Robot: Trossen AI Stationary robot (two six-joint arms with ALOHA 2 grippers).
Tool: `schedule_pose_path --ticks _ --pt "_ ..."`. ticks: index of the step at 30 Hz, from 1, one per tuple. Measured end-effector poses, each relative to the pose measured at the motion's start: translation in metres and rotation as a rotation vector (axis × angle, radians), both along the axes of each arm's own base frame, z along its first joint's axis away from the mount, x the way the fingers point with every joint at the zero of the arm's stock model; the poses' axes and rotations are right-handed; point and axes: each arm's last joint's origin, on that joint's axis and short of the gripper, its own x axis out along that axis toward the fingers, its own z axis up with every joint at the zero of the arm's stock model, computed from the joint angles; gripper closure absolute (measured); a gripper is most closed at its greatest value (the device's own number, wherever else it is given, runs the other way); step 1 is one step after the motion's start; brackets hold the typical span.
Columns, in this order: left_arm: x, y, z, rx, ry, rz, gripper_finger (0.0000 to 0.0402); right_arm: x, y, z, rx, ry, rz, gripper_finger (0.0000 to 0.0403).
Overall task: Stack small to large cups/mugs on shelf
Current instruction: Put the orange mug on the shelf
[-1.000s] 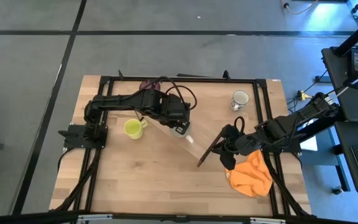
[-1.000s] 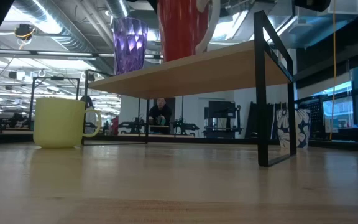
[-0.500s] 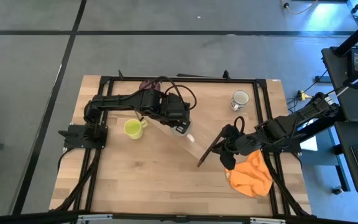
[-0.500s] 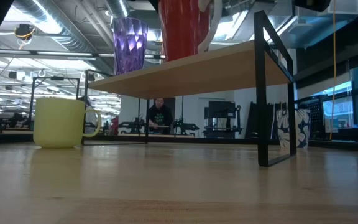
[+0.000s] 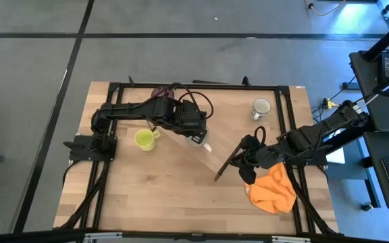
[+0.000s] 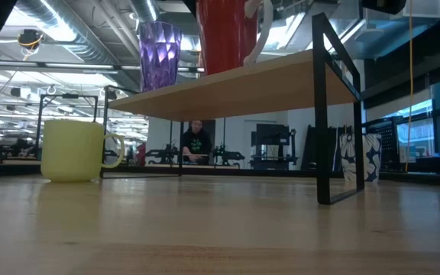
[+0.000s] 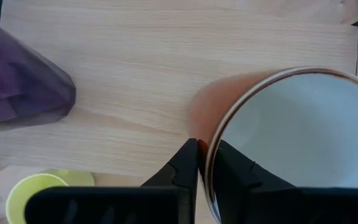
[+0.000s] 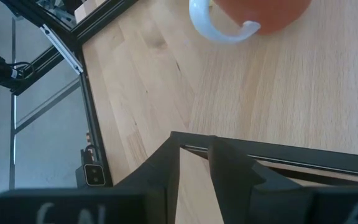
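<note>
The left gripper pinches the rim of the red-brown mug standing on the shelf, near the purple tumbler. The right gripper is part open near the shelf's end bar. The yellow-green mug, white-grey mug and an orange cloth sit on the tabletop

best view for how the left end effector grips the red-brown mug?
Left wrist view: the left end effector pinches the rim of the red-brown mug with white inside, one finger on each side of its wall. The high view hides the mug under the arm; the low view shows its body on the light-wood shelf; the right wrist view shows its base and handle.
</note>
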Motion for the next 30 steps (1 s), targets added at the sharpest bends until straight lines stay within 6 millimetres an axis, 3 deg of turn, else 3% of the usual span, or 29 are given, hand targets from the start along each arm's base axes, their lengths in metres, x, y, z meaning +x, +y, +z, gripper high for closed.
schedule_pose_path --ticks 8,30 --pt "0.001 -0.003 0.002 0.006 -0.007 -0.053 0.0346 0.0 0.0 0.0 0.001 0.0 -0.001 0.0317" --pt "-0.013 0.0 0.017 0.076 -0.063 0.013 0.0344 0.0 0.0 0.0 0.001 0.003 0.002 0.0317"
